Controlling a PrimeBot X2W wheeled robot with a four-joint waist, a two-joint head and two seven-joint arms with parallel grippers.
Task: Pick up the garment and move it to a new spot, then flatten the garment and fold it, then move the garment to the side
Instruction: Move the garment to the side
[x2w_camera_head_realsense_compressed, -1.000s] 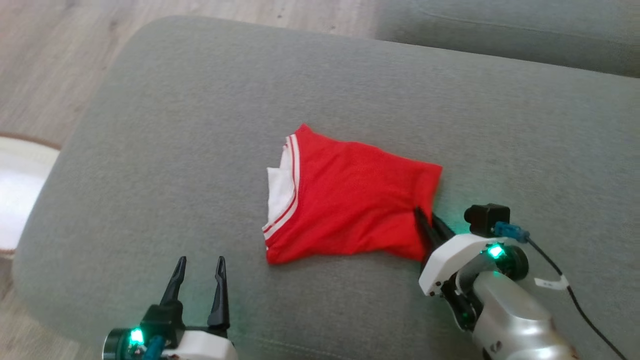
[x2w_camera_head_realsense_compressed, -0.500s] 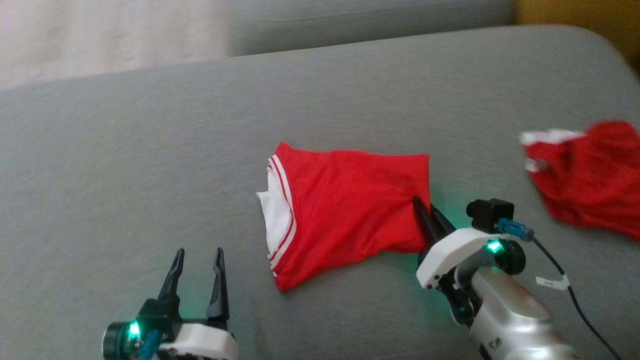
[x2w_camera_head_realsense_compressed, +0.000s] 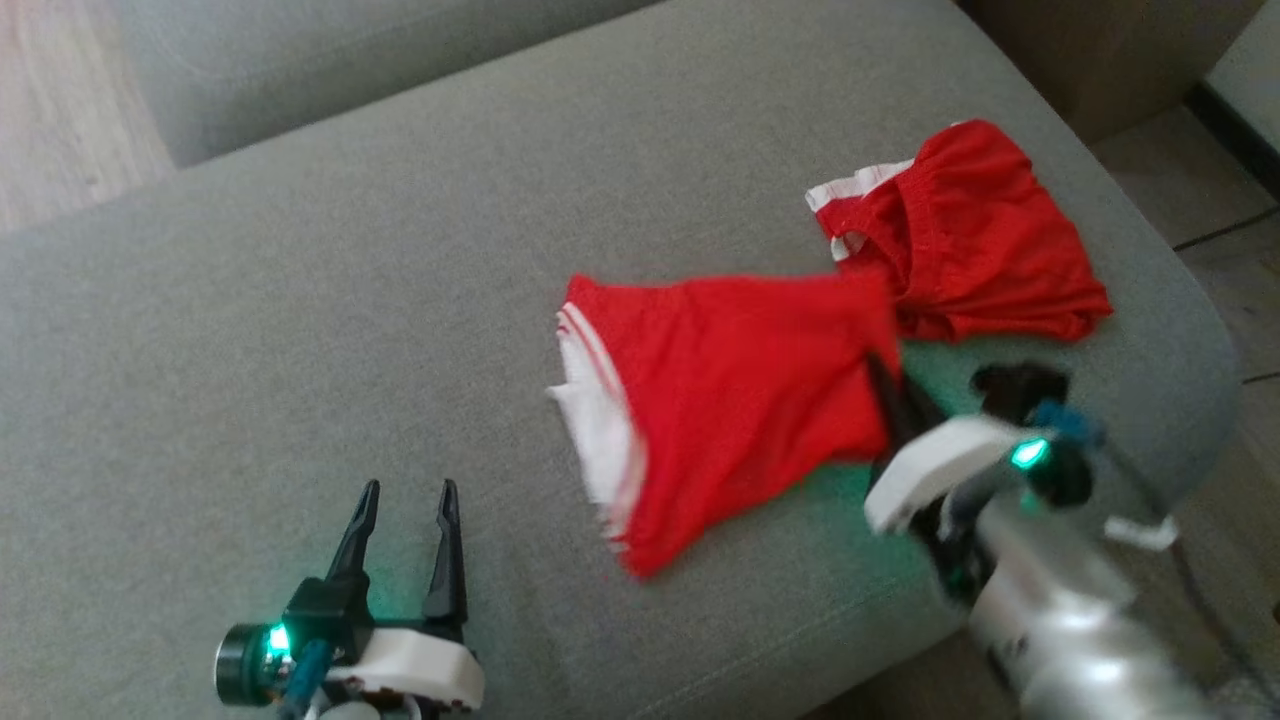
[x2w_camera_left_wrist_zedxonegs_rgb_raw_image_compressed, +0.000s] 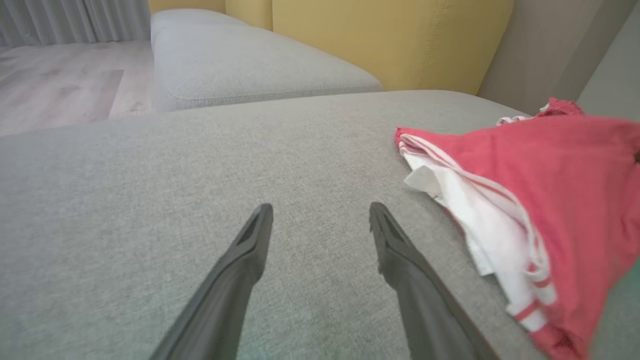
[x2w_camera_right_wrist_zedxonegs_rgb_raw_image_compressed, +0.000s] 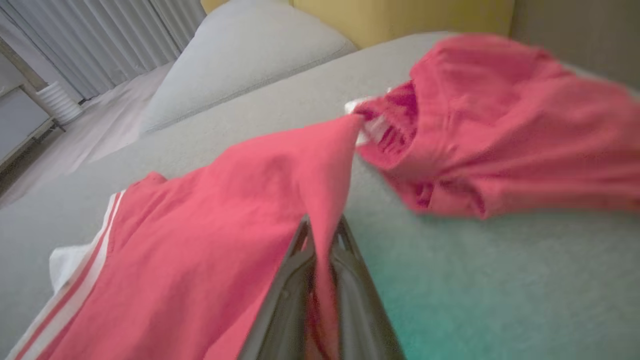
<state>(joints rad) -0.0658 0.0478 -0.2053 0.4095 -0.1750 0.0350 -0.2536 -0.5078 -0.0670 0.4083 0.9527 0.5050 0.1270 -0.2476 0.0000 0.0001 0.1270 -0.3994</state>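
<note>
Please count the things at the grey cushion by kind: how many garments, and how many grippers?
Red garments: 2 (held garment, loose garment)
Grippers: 2 (left gripper, open; right gripper, shut on the held garment)
Total: 4

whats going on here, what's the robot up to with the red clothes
The right pincer is shut on the right edge of a folded red garment with white trim, holding that edge up while the rest lies on the grey sofa cushion. The left pincer hovers open over the cushion, apart from the fabric. A second red garment lies crumpled near the cushion's right end, just beyond the held one.
</note>
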